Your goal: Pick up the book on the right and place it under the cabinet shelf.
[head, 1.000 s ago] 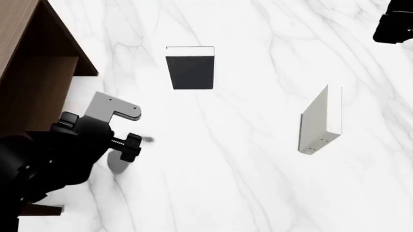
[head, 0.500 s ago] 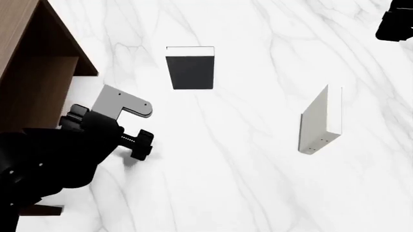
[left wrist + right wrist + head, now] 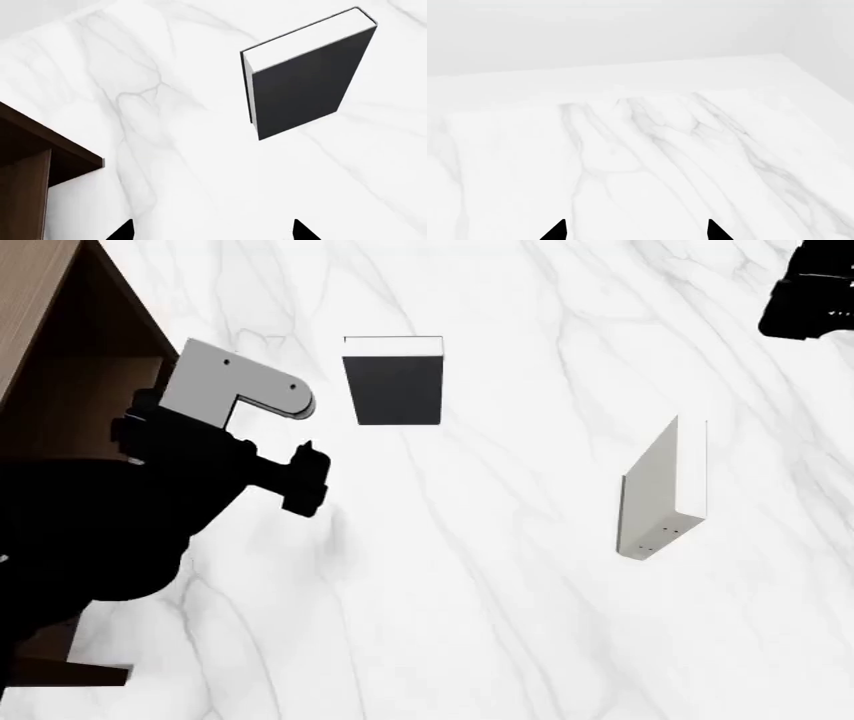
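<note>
The plain light-grey book does not show in any view. The dark-brown cabinet stands at the left of the head view, its open inside in shadow, and its corner shows in the left wrist view. My left arm hangs beside the cabinet's front. My left gripper is open and empty over bare marble, a way short of the black book. My right gripper is open and empty over bare marble, and its arm shows at the far right.
A black book with a white edge stands upright at the middle back, also in the left wrist view. A white upright slab with tiny dark dots stands at the right. The white marble table ends at a far edge.
My left arm has moved away from me and slightly right, from the table's front left to beside the cabinet, nearer the black book. The right arm has barely shifted.
</note>
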Controlling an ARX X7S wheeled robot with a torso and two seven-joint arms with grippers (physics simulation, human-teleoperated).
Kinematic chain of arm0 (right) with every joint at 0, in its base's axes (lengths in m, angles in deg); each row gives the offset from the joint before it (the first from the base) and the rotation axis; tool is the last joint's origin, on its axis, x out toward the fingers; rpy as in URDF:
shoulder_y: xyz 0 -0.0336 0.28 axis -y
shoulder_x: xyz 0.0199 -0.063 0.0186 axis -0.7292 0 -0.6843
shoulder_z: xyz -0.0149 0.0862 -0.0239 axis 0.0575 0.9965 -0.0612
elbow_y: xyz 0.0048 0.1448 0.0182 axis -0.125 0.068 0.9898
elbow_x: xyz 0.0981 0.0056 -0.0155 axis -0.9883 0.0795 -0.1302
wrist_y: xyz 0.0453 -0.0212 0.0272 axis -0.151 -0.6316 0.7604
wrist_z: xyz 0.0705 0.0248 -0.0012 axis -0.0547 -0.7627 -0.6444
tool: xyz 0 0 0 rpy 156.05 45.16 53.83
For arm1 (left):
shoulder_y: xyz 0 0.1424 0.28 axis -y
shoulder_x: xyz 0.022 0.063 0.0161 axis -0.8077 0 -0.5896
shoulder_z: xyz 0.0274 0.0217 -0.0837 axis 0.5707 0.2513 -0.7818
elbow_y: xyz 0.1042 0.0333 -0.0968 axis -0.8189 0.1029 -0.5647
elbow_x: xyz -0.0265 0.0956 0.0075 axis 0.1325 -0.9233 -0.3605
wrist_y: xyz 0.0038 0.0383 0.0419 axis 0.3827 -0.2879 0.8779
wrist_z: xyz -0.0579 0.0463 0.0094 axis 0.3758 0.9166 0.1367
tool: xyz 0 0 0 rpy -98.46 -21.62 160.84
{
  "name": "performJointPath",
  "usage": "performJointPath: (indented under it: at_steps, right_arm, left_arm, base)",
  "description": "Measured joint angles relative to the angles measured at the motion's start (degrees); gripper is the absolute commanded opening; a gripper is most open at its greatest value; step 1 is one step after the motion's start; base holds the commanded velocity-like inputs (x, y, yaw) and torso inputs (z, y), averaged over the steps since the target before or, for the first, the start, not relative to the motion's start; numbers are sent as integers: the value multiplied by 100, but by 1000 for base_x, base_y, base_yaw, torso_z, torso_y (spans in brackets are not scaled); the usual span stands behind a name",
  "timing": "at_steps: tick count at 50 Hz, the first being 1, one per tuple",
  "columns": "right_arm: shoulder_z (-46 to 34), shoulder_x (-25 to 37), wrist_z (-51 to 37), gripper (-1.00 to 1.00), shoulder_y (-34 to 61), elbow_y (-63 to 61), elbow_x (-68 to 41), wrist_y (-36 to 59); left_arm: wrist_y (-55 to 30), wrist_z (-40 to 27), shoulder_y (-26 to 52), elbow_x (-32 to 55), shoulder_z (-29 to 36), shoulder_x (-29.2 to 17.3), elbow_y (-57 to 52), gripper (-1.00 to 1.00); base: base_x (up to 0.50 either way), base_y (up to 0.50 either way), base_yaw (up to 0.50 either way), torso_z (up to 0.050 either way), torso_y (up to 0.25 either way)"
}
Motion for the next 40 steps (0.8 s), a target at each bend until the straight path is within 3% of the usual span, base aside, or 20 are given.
performJointPath:
  at_steps: [32,40]
  right_arm:
    - [-35,-143,62,100,-169,-17,121,-133]
    - [-47,-171,62,100,-190,-26,134,-141]
  left_arm:
    - [395,364,989,-8,-406,34,-5,100]
    - [480,421,1013,27,-459,15,-40,100]
  base:
    - [0,0,0,0,0]
    - [0,0,0,0,242]
